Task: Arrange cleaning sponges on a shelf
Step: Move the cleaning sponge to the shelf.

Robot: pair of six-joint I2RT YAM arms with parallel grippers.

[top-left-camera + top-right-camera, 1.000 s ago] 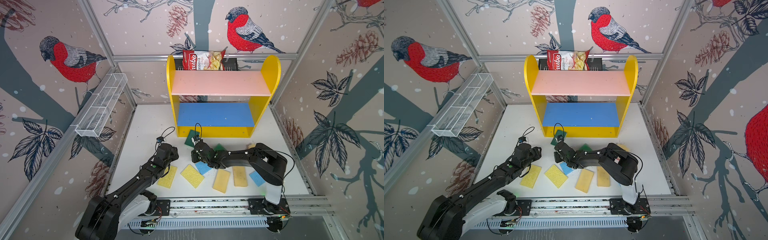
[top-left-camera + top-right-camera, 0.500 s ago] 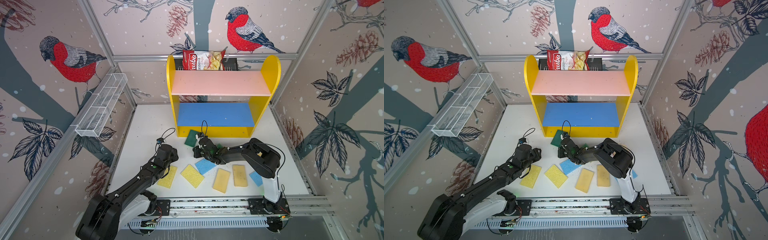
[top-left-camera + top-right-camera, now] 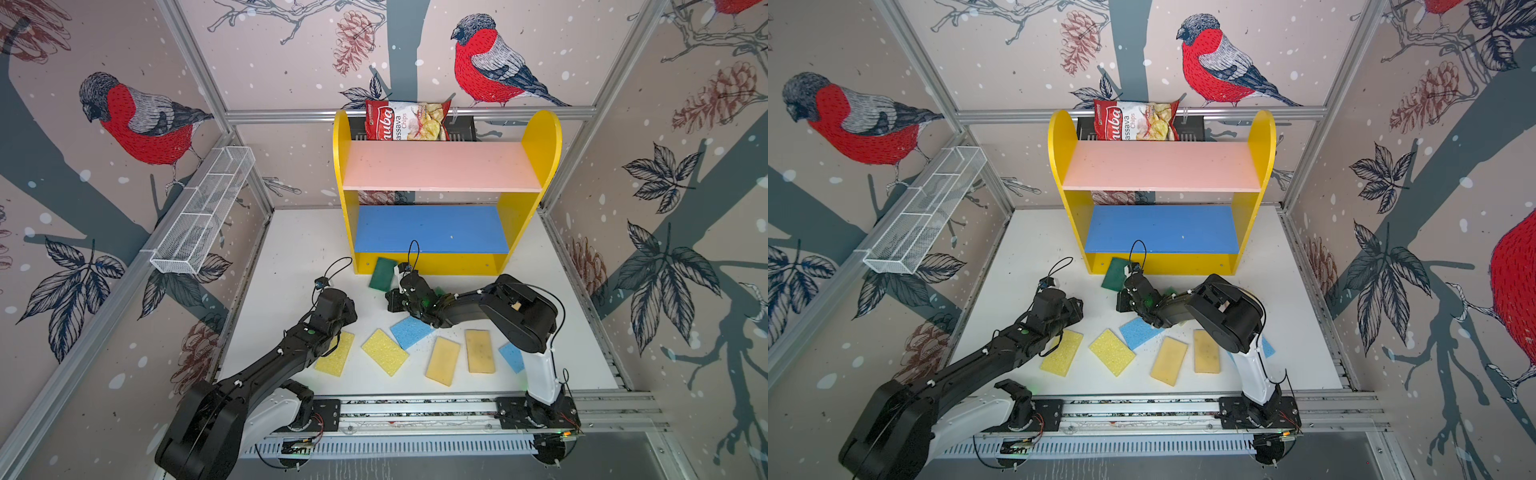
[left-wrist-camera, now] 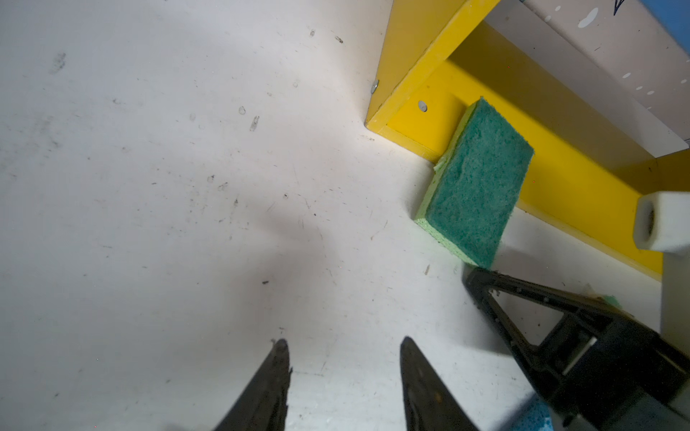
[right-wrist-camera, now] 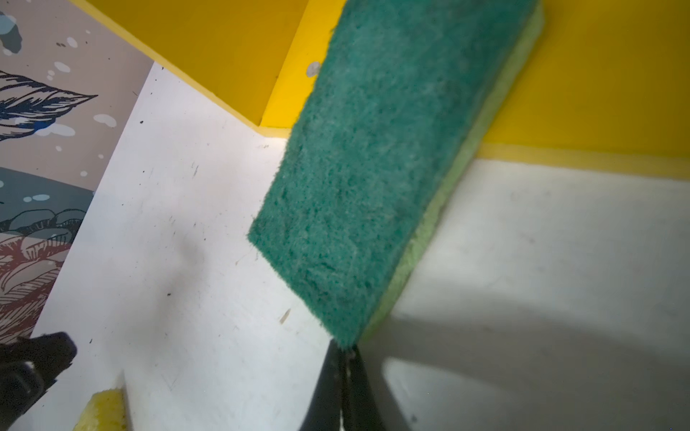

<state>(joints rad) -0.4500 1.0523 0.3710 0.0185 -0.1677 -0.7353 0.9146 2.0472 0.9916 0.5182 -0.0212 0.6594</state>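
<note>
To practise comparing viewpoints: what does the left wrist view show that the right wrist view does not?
Only left wrist: that the left gripper is open; the corner of a blue sponge. Only right wrist: the corner of a yellow sponge. Both: the green sponge, the shelf, the table, the shut right gripper.

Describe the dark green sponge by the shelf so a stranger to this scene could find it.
Find the yellow-sided shelf at the back of the table. At the front of its base, toward the wire basket, the dark green sponge rests one end against it. Unlike the yellow, tan and blue sponges further forward, its face is dark green over pale green foam.
</note>
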